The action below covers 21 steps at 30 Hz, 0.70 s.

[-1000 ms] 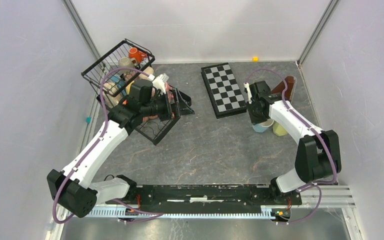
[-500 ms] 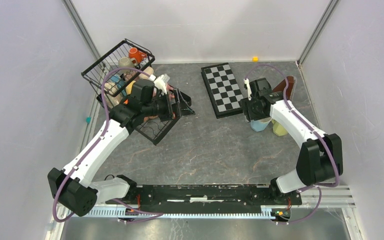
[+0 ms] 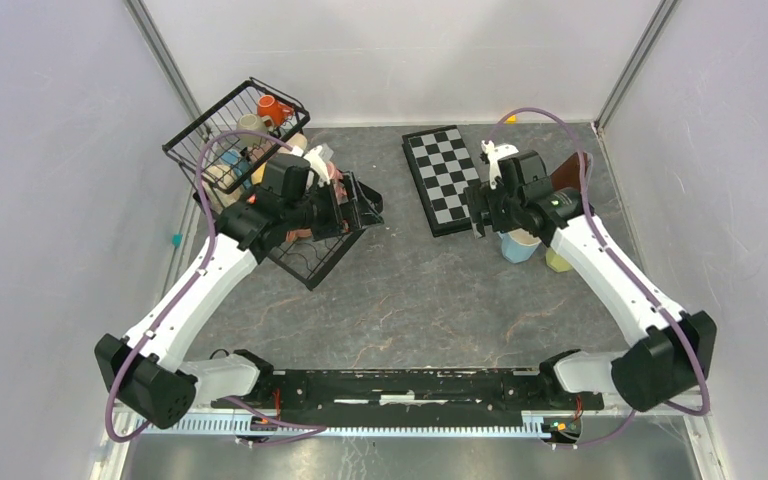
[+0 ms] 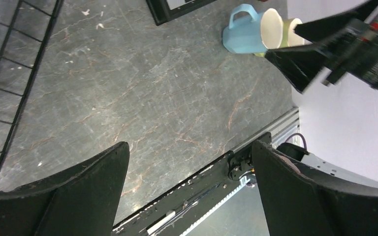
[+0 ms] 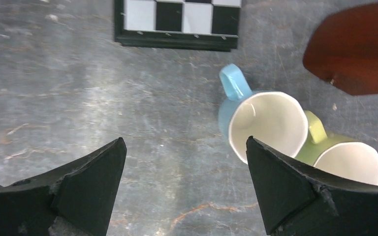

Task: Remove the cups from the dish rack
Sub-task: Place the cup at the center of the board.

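The black wire dish rack [image 3: 228, 128] stands at the back left, with an orange cup [image 3: 273, 108], a beige cup [image 3: 251, 124] and several more cups inside. My left gripper [image 3: 352, 208] hovers open and empty over the rack's low tray part [image 3: 312, 262]; its wrist view shows tabletop and part of the base rail between the left gripper's [image 4: 189, 145] fingers. On the right, a light blue cup [image 3: 518, 247] [image 5: 263, 123] and a yellow-green cup [image 3: 558, 260] [image 5: 344, 157] stand upright and touching on the table. My right gripper [image 3: 477, 212] [image 5: 185, 140] is open and empty, above and left of the blue cup.
A black-and-white checkerboard [image 3: 447, 180] lies at the back centre, just behind the right gripper. A brown wooden piece [image 3: 572, 170] sits by the right wall. Rack wires [image 4: 10, 73] border the left wrist view. The arms' base rail [image 3: 410, 385] runs along the near edge.
My right gripper has opened, let go of the light blue cup and drawn up and to the left of it. The left arm has barely shifted.
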Each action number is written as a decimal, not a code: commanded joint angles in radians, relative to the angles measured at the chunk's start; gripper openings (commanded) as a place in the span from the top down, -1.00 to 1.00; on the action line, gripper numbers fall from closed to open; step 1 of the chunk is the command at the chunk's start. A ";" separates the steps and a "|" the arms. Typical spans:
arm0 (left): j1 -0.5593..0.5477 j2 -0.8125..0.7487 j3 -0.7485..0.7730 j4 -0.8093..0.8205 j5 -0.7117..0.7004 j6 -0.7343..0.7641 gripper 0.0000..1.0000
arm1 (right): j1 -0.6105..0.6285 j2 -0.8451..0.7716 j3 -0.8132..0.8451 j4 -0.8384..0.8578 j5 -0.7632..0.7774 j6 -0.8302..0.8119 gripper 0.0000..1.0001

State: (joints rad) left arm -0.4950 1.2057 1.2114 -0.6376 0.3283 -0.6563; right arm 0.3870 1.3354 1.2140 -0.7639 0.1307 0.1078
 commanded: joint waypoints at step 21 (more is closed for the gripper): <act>0.125 0.244 0.038 0.001 -0.686 0.213 -1.00 | 0.069 -0.250 -0.182 0.289 -0.286 0.073 -0.96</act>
State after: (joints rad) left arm -0.4164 1.4193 1.2640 -0.7223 -0.2749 -0.5098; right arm 0.4465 1.1240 1.0519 -0.5308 -0.1158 0.1772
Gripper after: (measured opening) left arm 0.996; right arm 0.979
